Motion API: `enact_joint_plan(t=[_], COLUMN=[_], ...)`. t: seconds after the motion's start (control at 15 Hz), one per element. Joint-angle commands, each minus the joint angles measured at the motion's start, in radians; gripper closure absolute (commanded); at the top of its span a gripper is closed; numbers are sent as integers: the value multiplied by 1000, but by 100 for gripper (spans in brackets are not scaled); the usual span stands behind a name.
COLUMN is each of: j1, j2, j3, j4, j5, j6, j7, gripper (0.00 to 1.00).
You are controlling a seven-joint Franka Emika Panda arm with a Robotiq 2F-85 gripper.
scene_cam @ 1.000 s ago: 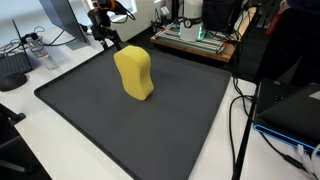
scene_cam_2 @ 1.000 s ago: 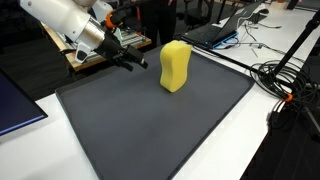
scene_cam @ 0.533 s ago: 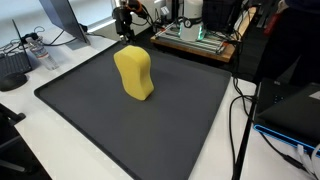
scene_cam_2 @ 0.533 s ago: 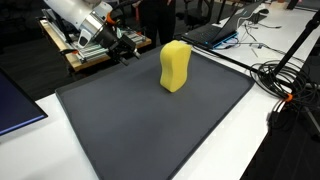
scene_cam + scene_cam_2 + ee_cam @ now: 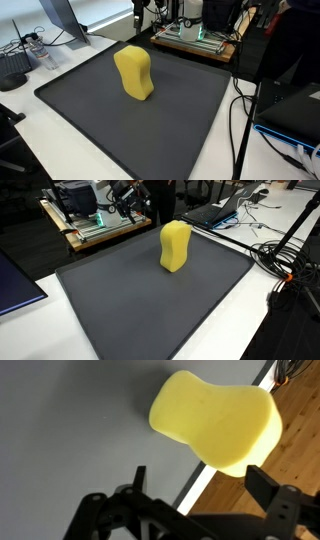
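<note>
A: Item one, in an exterior view?
B: Yellow contoured sponge (image 5: 134,73), standing on edge toward the far side of a black mat (image 5: 150,135). Gripper (image 5: 139,12) high beyond the mat's far edge, well apart from the sponge. Jaws too small here to read.

A: Same items in an exterior view from another place?
B: Sponge (image 5: 175,246) upright on the mat (image 5: 140,310), nothing touching it. Gripper (image 5: 133,207) over a wooden board with electronics (image 5: 88,230), off the mat.

A: Wrist view?
B: Gripper (image 5: 195,472) spread wide, nothing between the fingers (image 5: 138,482). Sponge (image 5: 215,422) ahead well inside the mat's rim (image 5: 70,420), clear of both fingers.

A: Progress?
B: Judged as nil on the sponge: not gripped, not lifted, not tipped. Outstanding: approach, contact and any hold.
</note>
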State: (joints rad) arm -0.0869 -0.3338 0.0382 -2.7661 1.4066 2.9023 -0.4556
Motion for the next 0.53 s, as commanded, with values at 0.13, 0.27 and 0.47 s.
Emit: enact_joint_plan(t=[0.13,0.27,0.47], j1=[68,87,82], j2=[-33,-22,-12], j3=[181,279,291], j4=[14,14,14], j5=[-24,-58,-62], j6=[226,305,317], j7=[102,185,192], gripper=[0,0,0])
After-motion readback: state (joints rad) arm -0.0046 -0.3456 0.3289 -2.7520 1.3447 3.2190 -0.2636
